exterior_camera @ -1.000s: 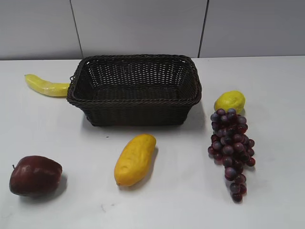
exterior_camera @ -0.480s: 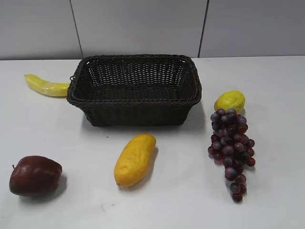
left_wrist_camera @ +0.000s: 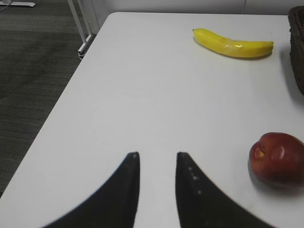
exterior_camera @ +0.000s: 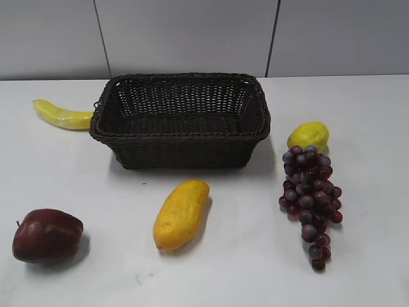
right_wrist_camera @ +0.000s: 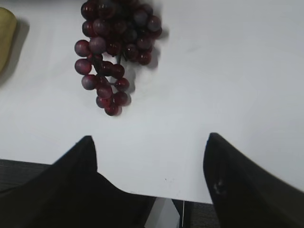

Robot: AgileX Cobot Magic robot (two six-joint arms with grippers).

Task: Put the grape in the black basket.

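Observation:
The grape [exterior_camera: 310, 203] is a long dark purple-red bunch lying on the white table at the right, tapering toward the front. It also shows in the right wrist view [right_wrist_camera: 116, 47], ahead of my right gripper [right_wrist_camera: 149, 137], which is open and empty above the table's front edge. The black basket [exterior_camera: 180, 135] stands at the back middle and nothing shows inside it; its edge shows in the left wrist view [left_wrist_camera: 298, 47]. My left gripper [left_wrist_camera: 156, 154] is open with a narrow gap, empty, over the table's left part. Neither gripper shows in the exterior view.
A yellow mango [exterior_camera: 181, 213] lies in front of the basket. A dark red apple [exterior_camera: 46, 235] sits at the front left, also in the left wrist view [left_wrist_camera: 278, 157]. A banana [exterior_camera: 61, 115] lies left of the basket. A lemon [exterior_camera: 308, 135] sits behind the grape.

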